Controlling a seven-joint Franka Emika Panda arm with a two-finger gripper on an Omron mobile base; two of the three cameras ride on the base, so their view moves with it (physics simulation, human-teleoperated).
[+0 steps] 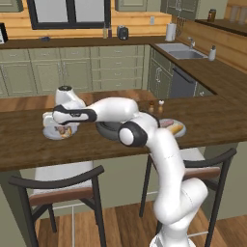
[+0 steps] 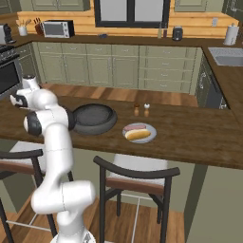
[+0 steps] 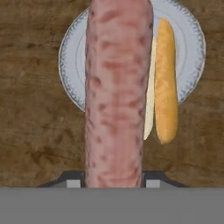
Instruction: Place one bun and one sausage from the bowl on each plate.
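Observation:
My gripper (image 3: 113, 181) is shut on a long pink sausage (image 3: 116, 96), which hangs over a pale plate (image 3: 70, 65) where a golden bun (image 3: 166, 83) lies to one side. In the left base view the gripper (image 1: 59, 126) hovers just above this left plate (image 1: 48, 133). The dark bowl (image 1: 107, 129) (image 2: 92, 118) sits mid-counter, partly behind my arm. Right of it, the second plate (image 1: 182, 129) (image 2: 151, 133) holds a bun (image 2: 137, 135) and a sausage (image 2: 136, 127).
Salt and pepper shakers (image 1: 156, 106) (image 2: 141, 110) stand behind the bowl and the right plate. Two dark-framed stools (image 1: 58, 188) (image 2: 137, 180) are tucked under the counter's near edge. A sink (image 1: 181, 50) lies at the far right.

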